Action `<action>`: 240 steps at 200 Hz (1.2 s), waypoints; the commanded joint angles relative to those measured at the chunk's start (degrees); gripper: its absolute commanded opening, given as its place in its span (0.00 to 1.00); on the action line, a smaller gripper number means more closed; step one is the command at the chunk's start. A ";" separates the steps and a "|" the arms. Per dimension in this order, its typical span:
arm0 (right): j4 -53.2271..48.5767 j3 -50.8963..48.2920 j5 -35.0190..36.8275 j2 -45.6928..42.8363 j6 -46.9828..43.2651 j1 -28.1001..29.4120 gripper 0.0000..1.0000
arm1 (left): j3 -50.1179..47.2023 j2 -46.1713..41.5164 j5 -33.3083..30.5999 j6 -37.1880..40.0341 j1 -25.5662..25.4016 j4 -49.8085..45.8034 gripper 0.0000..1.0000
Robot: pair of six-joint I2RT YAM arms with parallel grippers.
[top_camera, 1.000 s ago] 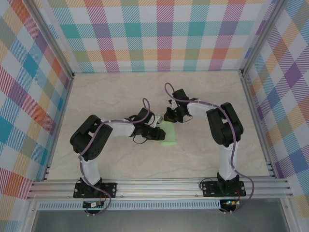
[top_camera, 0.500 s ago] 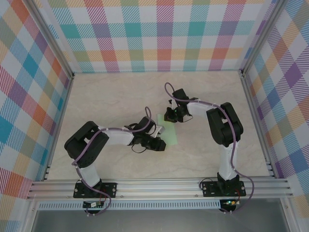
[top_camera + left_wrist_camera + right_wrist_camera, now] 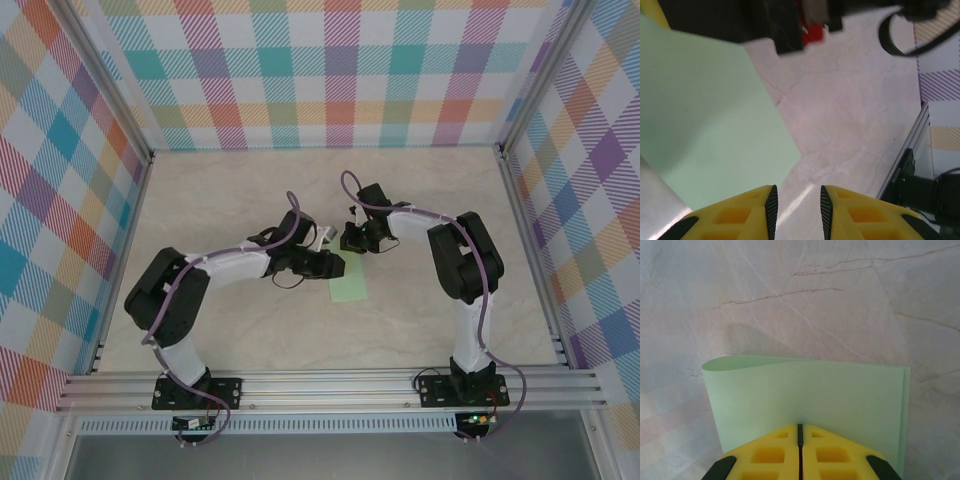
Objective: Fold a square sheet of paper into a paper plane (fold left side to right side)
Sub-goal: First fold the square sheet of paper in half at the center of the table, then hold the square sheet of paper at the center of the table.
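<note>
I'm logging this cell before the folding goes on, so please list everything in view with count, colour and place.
square sheet of paper: one, pale mint green, folded double with one edge uncreased, mid-table
table: one, beige marble pattern, under everything
walls: three, pastel plaid, at the left, back and right of the table
frame rail: one, silver, along the near edge, carrying both arm bases
left arm: one, black and white, reaching to the paper
right arm: one, black and white, bent toward the paper's far end
left gripper: one, yellow fingers, slightly open, empty, just off the paper's corner
right gripper: one, yellow fingers, shut, tips on the paper
</note>
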 commanded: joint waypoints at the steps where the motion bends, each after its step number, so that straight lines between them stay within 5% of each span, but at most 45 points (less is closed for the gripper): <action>1: -0.86 -0.34 1.78 0.41 -0.67 -0.38 0.08 | 2.66 5.63 0.67 -1.21 0.10 0.84 0.30; 68: 1.28 0.40 -0.12 -3.84 -0.58 -0.48 0.12 | 3.89 11.35 -2.71 -1.90 0.10 0.81 0.29; 122: -2.75 -2.21 6.72 -17.42 -3.67 -0.83 0.34 | 0.91 12.31 -3.24 -3.66 0.10 2.60 0.29; 185: 3.24 -24.20 -1.52 -33.26 4.01 0.14 0.16 | 1.11 13.20 -3.17 -4.65 -0.08 3.90 0.29; 240: 7.48 -29.80 -0.01 -29.10 8.07 3.13 0.10 | 1.59 13.07 -3.34 -5.35 -0.14 4.13 0.29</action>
